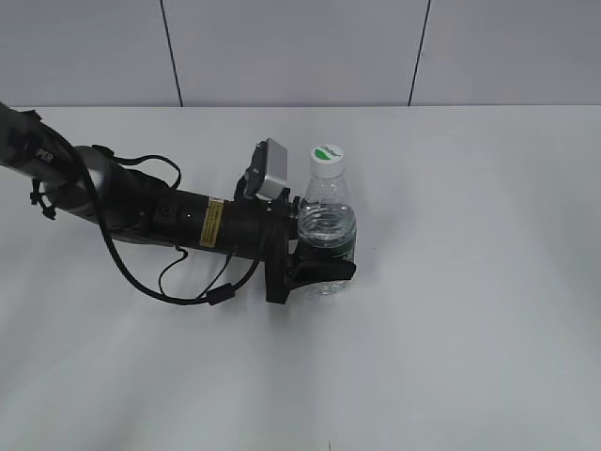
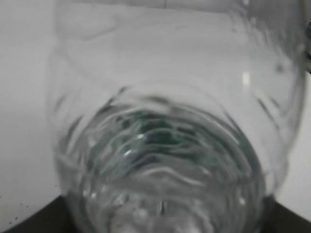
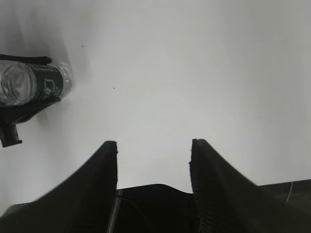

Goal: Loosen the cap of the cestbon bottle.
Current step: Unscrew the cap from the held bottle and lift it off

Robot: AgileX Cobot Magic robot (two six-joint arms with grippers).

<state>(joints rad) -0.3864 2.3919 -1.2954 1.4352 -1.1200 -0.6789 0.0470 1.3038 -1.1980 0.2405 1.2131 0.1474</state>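
The left gripper point(image 1: 327, 264) clamps the upright bottle point(image 1: 330, 233) at its green band on the white bench point(image 1: 470, 329). The right gripper point(image 3: 153, 148), fingers spread, holds nothing. Thin plastic probably buckles; the small white cap point(image 1: 328, 161) wants a firm pinch.

Left arm stretched low across from the left, left gripper point(image 1: 324, 263) clamped around the cestbon bottle point(image 1: 329, 225), right gripper point(image 3: 153, 148) held aloft, jaws parted, nothing between them
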